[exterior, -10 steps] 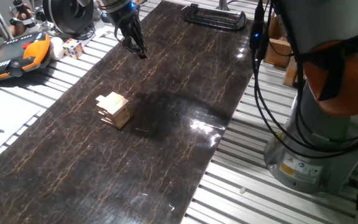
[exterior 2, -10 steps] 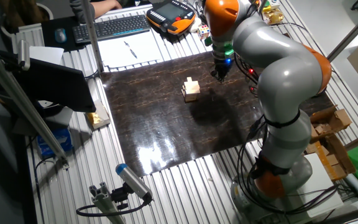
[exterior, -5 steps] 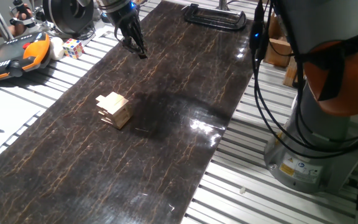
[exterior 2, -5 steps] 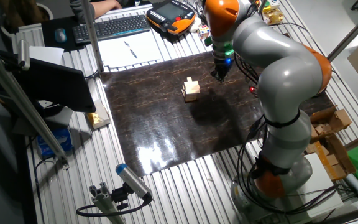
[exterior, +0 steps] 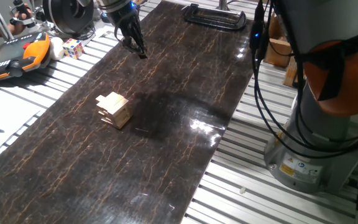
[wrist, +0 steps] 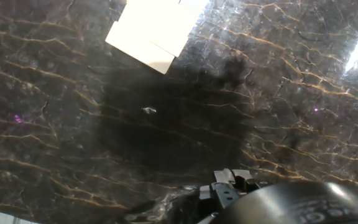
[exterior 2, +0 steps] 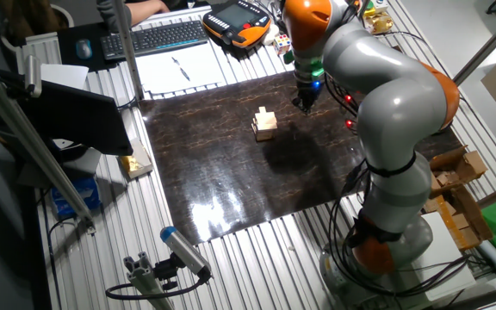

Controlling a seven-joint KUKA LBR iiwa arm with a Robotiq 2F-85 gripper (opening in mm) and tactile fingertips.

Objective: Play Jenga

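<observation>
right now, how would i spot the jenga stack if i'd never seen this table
Find the long dark marbled mat covering the slatted metal table. The Jenga stack stands alone near the mat's middle, apart from the hand. It is a small pale wooden cube of crossed blocks, unlike the multicoloured puzzle cube off the mat.

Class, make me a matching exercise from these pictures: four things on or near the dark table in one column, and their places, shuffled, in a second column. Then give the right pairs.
Things:
1. Jenga stack
2. gripper
3. puzzle cube
4. black clamp

Places:
A. off the mat, beside the orange pendant
B. at the mat's far end
C. alone in the middle of the dark mat
D. high over the mat, apart from the stack

Pairs: 1-C, 2-D, 3-A, 4-B
</observation>
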